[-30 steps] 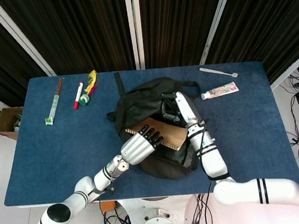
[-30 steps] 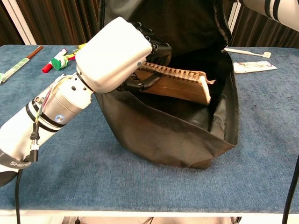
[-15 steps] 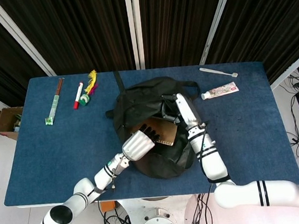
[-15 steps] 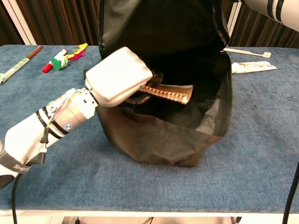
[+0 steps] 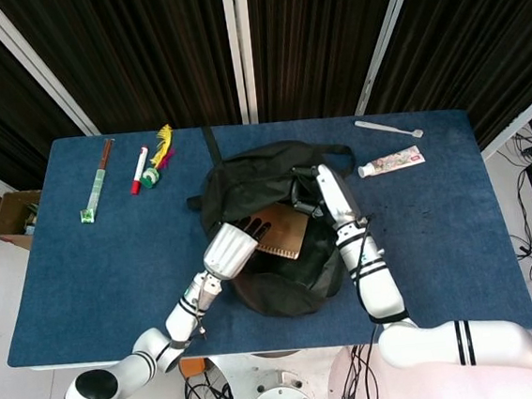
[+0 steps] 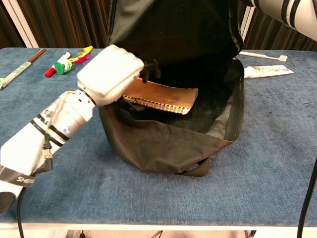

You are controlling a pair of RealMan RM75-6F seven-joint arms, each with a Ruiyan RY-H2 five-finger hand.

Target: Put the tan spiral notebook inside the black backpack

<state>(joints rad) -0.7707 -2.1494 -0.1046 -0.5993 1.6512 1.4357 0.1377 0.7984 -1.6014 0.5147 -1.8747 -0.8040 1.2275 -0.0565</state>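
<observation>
The black backpack lies mid-table with its mouth gaping toward me. The tan spiral notebook sits inside the opening, nearly flat, with its spiral edge facing front; from above it shows as a tan patch. My left hand reaches into the mouth from the left and is open at the notebook's left end, dark fingers over its top. My right hand holds the backpack's upper rim up, keeping the mouth open. The chest view shows only that arm's sleeve at the top right.
A toothpaste tube and a toothbrush lie at the back right. At the back left are a red marker, a green and yellow item and wrapped chopsticks. A cardboard box stands off the table's left edge.
My left hand has pushed the notebook from the bag's mouth deeper inside, and it now lies flatter. The bag has slumped lower. My right hand has kept its hold.
</observation>
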